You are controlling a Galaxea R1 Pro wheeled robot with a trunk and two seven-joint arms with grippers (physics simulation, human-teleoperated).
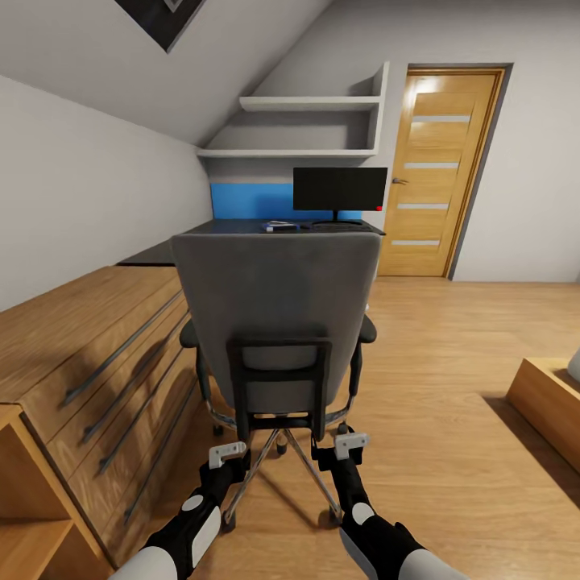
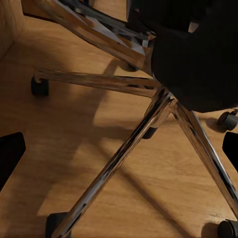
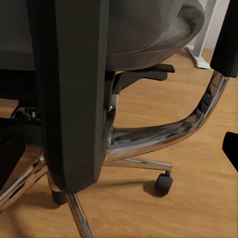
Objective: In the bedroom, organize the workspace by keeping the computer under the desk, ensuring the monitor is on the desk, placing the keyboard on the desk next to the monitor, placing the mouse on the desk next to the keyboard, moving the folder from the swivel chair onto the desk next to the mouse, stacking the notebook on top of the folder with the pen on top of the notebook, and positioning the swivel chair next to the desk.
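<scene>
The head view looks forward and down from behind the swivel chair [image 1: 274, 322] toward the far desk [image 1: 242, 228]. Both wrist views sit low and close behind that chair, sharing its chrome base [image 2: 148, 114] over the wood floor [image 3: 198, 208].

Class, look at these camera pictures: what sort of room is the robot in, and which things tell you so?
Probably a home study corner in an attic room: a sloped ceiling, a swivel chair facing a desk with a monitor, plus a wooden dresser and door.
</scene>
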